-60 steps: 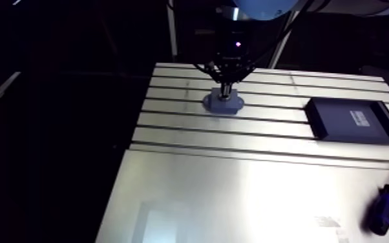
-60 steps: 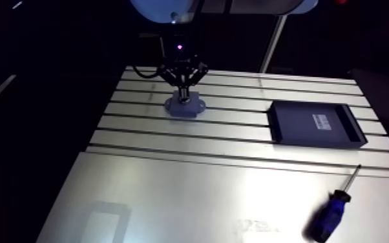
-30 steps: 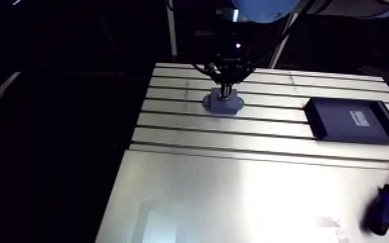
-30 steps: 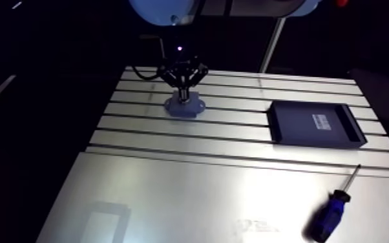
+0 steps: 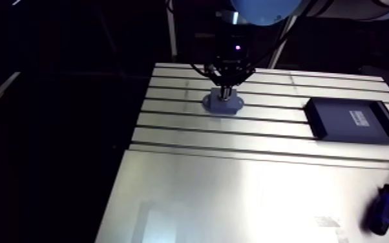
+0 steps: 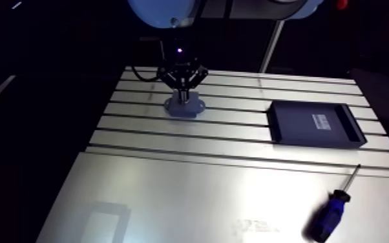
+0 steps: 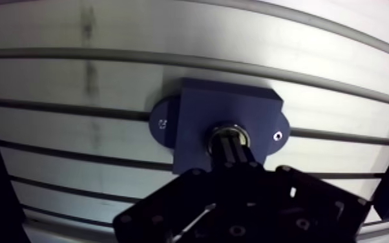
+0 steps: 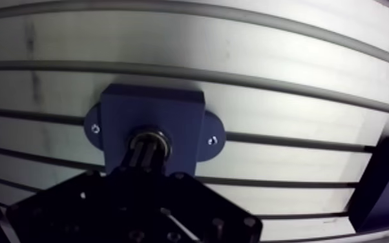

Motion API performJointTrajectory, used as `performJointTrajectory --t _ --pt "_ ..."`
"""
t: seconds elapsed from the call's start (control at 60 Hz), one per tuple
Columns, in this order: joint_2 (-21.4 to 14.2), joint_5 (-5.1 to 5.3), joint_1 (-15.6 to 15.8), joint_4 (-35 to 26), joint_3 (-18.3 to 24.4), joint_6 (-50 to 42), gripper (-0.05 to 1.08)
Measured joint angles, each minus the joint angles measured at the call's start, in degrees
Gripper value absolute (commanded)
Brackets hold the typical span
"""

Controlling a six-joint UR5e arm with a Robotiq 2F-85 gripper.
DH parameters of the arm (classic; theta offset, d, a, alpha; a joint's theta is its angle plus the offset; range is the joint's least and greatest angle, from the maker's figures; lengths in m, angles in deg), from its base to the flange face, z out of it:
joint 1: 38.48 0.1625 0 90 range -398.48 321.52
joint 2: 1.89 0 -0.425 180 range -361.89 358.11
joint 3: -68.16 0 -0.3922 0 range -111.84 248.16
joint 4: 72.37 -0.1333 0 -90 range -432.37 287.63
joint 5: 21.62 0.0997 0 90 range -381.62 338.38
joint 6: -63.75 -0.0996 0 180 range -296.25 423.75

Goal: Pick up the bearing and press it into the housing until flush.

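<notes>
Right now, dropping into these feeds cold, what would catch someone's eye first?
The gripper, fingers shut, bears down on the bearing in the blue housing, on the far part of the slotted table. Off to one side lie a black tray and, near the table's front corner, a blue-handled screwdriver.

Comes down from the top edge of the arm view, right of centre: light-blue joint cap (image 5: 265, 8) uppermost, dark wrist (image 5: 236, 46) beneath it with a small violet light glowing. Hangs vertical, gripper (image 5: 225, 90) pointing straight down, linkage splayed out above the tips. In the wrist view, fingers (image 7: 234, 145) drawn together into one narrow column — seemingly closed with no gap, though dark there.
</notes>
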State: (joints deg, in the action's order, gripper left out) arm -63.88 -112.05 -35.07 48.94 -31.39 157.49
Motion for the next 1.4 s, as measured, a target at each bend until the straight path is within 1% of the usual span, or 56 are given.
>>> performJointTrajectory --t 1.4 --pt "-0.01 0.03 0.12 0.1 0.05 0.02 1.05"
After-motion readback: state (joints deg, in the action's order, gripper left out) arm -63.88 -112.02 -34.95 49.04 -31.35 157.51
